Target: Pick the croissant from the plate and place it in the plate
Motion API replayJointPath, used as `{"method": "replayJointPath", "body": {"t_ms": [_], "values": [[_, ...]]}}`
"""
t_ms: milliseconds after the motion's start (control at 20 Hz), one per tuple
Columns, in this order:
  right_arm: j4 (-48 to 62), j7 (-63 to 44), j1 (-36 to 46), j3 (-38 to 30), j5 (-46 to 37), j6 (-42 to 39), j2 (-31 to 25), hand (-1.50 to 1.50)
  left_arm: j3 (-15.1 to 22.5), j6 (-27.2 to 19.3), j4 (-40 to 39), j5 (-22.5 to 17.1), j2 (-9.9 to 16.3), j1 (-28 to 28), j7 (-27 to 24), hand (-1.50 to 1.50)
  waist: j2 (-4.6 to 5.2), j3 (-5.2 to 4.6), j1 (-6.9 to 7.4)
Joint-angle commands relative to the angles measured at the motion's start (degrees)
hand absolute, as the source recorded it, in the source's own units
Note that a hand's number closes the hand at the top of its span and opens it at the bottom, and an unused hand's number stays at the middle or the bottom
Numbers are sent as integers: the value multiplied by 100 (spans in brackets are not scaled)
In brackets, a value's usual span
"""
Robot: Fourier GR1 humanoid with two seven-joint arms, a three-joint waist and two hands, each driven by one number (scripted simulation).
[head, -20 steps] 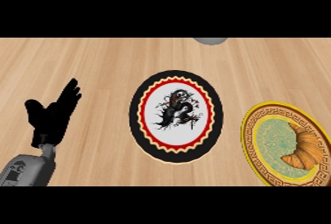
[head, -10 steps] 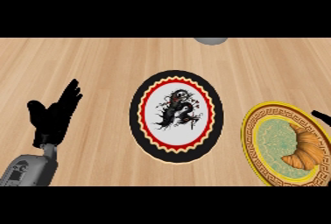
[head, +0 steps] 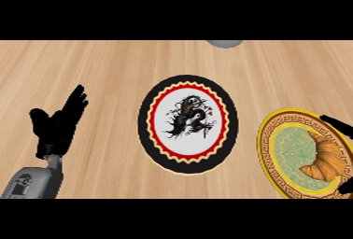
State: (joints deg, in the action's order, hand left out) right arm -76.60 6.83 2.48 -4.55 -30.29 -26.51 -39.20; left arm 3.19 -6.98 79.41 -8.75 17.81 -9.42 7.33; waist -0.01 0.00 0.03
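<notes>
Resting near the counter's left edge, the robot's left hand (head: 59,123) stands open with its fingers straight and pointing away from the robot, thumb spread to the side, holding nothing; its grey forearm (head: 31,181) comes up from the lower left corner. Over at the counter's right edge the right hand (head: 336,125) shows only as black fingertips — one dark shape lies over the far rim of the gold plate (head: 276,154), another pokes in at the plate's near right side — and whether its fingers are spread or curled cannot be told from so little. The croissant (head: 325,161) lies on the right half of that gold plate, golden brown, its length running from far to near, right between the two dark finger shapes; whether they touch it cannot be told. The gold plate has a yellow rim with a key-pattern band and a pale green middle, and it is cut off by the view's right side. To its left, near the counter's middle, sits the black-rimmed plate (head: 153,140) with a red scalloped ring and a dark dragon figure on white — nothing lies on it. A grey round object (head: 224,43) shows partly at the counter's far edge. The counter (head: 103,70) is light wood planking.
</notes>
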Motion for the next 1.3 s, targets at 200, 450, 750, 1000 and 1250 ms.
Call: {"method": "replayJointPath", "body": {"t_ms": [200, 450, 750, 1000, 1250], "values": [[428, -155, 435, 335, -817, 156, 565, -150, -181, 53, 61, 285, -156, -182, 254, 0, 3, 0, 7], [967, 453, 488, 513, -1146, 70, 478, 150, -186, 241, -112, 309, -278, -175, 177, 0, 7, 2, 16], [454, 696, 232, 599, -1119, 76, 655, 150, -244, 114, 462, 355, -243, -57, 579, 0, -6, 1, -1], [446, 725, 283, 368, -1130, 178, 694, 150, -234, 142, 512, 415, -359, 60, 522, 0, -5, 2, 11], [-1299, -222, 160, 1810, -1646, 557, 2291, 150, -358, 394, 155, 291, -248, 111, 178, 0, -67, -29, 115]]}}
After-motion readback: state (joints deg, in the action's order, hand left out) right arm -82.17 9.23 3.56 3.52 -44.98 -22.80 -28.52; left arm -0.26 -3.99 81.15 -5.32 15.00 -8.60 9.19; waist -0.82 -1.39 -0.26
